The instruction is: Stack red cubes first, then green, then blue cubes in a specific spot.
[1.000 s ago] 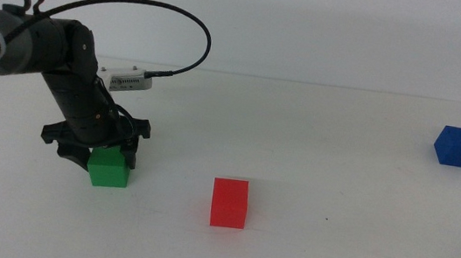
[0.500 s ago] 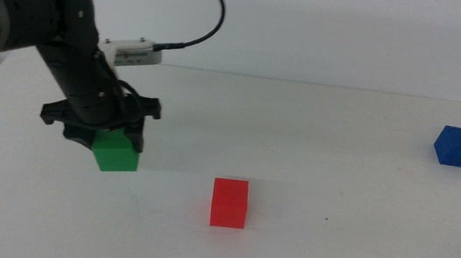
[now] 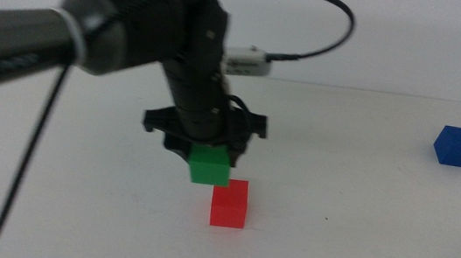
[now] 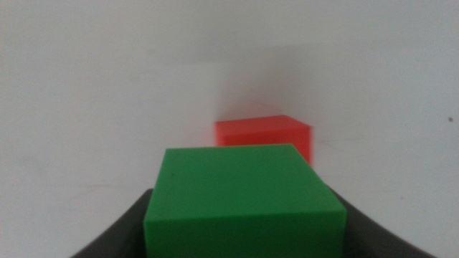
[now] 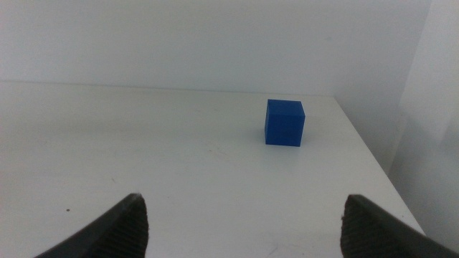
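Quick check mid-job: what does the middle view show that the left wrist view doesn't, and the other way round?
Only the middle view shows the blue cube far off at the table's right side and the left arm's body over the table. Only the left wrist view shows the green cube's top face close up, seated between the jaws. Both show the left gripper carrying the green cube near the red cube.

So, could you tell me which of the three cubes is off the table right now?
The green cube: the left gripper holds it in the air, while the red cube and blue cube rest on the table.
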`<state>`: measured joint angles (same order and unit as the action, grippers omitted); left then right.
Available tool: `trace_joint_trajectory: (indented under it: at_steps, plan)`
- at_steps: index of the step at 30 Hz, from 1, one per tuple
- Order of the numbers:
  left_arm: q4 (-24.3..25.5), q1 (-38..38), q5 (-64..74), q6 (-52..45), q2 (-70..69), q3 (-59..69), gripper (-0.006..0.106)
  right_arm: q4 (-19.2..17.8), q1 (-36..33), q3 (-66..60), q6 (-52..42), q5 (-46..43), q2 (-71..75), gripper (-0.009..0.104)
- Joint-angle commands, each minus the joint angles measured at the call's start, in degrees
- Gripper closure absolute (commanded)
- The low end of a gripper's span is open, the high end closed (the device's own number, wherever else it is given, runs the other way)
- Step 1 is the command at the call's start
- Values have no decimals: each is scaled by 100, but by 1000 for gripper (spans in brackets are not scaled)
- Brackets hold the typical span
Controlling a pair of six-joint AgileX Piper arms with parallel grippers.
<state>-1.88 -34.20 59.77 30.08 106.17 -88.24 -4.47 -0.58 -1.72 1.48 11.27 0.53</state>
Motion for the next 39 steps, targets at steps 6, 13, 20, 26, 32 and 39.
trace_joint_trajectory:
  at_steps: [6, 13, 20, 26, 32, 39]
  plan:
    - [269, -518, -39, 486, 180, -573, 86, -60, 29, 112, -11, -437, 131, 5]
    - [335, -518, -73, 580, 315, -572, 86, -60, 29, 112, -11, -437, 131, 5]
    - [482, -518, -78, 724, 322, -572, 86, -60, 29, 112, -11, -437, 131, 5]
    - [437, -518, -78, 729, 420, -572, 86, -60, 29, 112, -11, -437, 131, 5]
    - [315, -518, -146, 729, 484, -572, 86, -60, 29, 112, -11, -437, 131, 5]
    - [188, -518, -286, 729, 484, -572, 86, -60, 29, 112, -11, -437, 131, 5]
